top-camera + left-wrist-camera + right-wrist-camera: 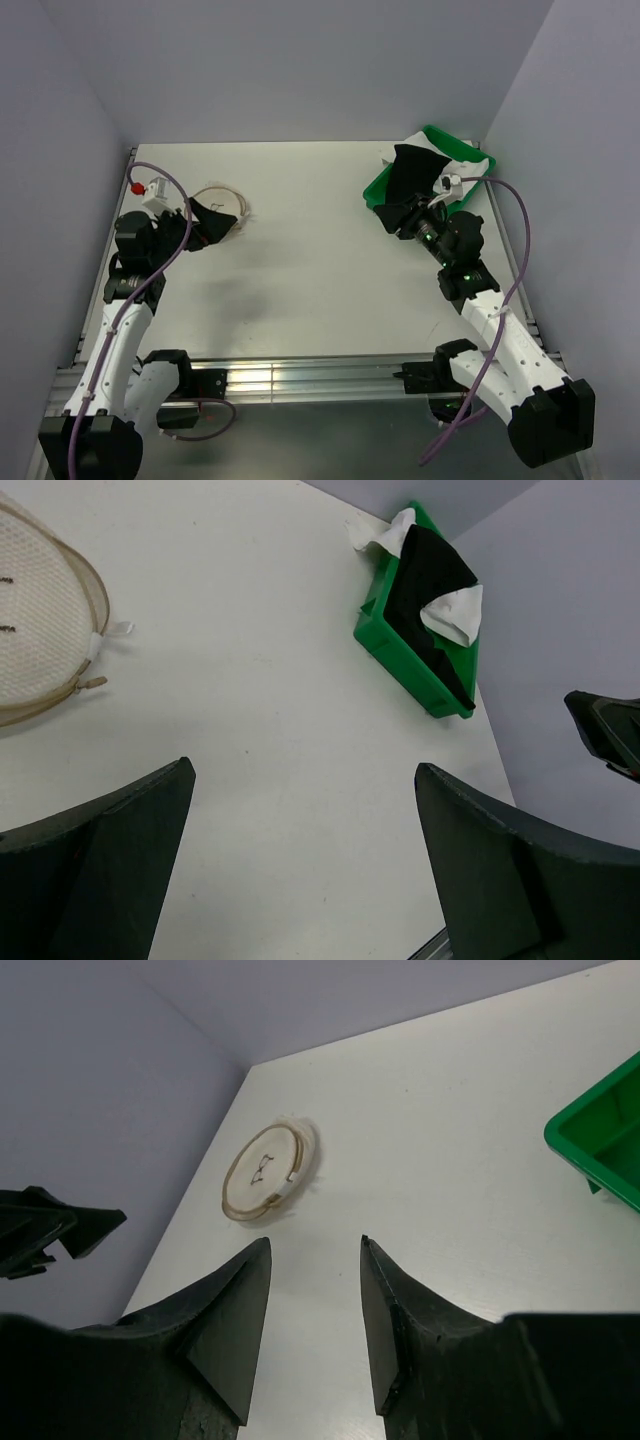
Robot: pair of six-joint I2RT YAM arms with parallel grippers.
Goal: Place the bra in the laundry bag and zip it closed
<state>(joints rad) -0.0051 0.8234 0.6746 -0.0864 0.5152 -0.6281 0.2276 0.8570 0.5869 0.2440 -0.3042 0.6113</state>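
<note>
The bra [411,172] is a black garment lying in the green tray, also seen in the left wrist view [427,575]. The laundry bag [226,201] lies flat at the far left of the table, white mesh with a tan zipped rim; it shows in the left wrist view [40,640] and the right wrist view [268,1173]. My left gripper [222,226] is open and empty just beside the bag [305,768]. My right gripper [388,217] is open and empty just in front of the tray, pointing left over bare table [314,1242].
The green tray [374,194] stands at the far right corner [400,660], its edge in the right wrist view [600,1145]. White cloth [455,615] lies in it with the bra. Grey walls close in the table on three sides.
</note>
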